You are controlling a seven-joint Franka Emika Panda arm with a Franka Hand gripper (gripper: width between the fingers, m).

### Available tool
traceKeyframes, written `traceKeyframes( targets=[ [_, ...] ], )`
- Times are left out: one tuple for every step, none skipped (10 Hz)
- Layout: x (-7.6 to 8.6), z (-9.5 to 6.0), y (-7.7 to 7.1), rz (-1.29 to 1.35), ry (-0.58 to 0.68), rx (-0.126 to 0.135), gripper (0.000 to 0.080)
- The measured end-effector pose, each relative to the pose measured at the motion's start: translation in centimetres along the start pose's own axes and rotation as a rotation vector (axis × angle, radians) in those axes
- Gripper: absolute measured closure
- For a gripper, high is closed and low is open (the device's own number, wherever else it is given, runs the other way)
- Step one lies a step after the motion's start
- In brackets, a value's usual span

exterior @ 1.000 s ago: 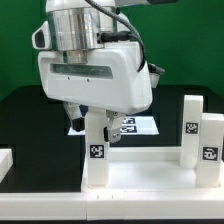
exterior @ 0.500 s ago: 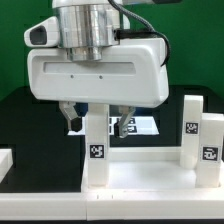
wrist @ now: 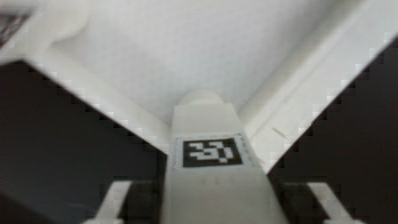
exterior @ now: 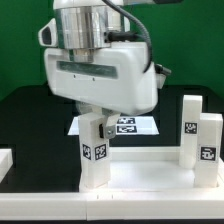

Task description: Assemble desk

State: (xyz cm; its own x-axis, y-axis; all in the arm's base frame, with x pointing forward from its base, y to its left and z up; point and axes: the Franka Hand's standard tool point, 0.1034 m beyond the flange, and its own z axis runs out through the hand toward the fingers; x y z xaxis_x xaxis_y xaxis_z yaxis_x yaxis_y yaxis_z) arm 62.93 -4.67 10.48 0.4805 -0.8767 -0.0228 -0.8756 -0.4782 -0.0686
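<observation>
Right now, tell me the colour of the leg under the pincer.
White, with a black-and-white square tag; the leg shows best in the exterior view.

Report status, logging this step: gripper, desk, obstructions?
Gripper astride the upright white square leg block, closure unclear. Leg stands on the white rimmed desk top. Nothing in the way.
</observation>
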Motion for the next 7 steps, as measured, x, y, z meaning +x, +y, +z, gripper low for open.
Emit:
traceKeyframes(
  targets=[
    [0.17, -0.04, -0.31, 0.136, -0.007, -0.004, 0.0515],
    [-0.29, 0.01, -0.81, 0.358, -0.004, -0.002, 0.0515],
    [-0.62, 0.15, -1.21, 0.553, -0.001, 0.007, 0.0515],
    [-0.40, 0.26, -1.17, 0.651, -0.013, 0.029, 0.0515],
    [-0.33, 0.26, -1.09, 0.676, -0.024, 0.036, 0.0515],
    [-0.41, 0.26, -1.14, 0.673, -0.024, 0.036, 0.0515],
    [-0.41, 0.27, -1.11, 0.649, -0.024, 0.035, 0.0515]
  ],
)
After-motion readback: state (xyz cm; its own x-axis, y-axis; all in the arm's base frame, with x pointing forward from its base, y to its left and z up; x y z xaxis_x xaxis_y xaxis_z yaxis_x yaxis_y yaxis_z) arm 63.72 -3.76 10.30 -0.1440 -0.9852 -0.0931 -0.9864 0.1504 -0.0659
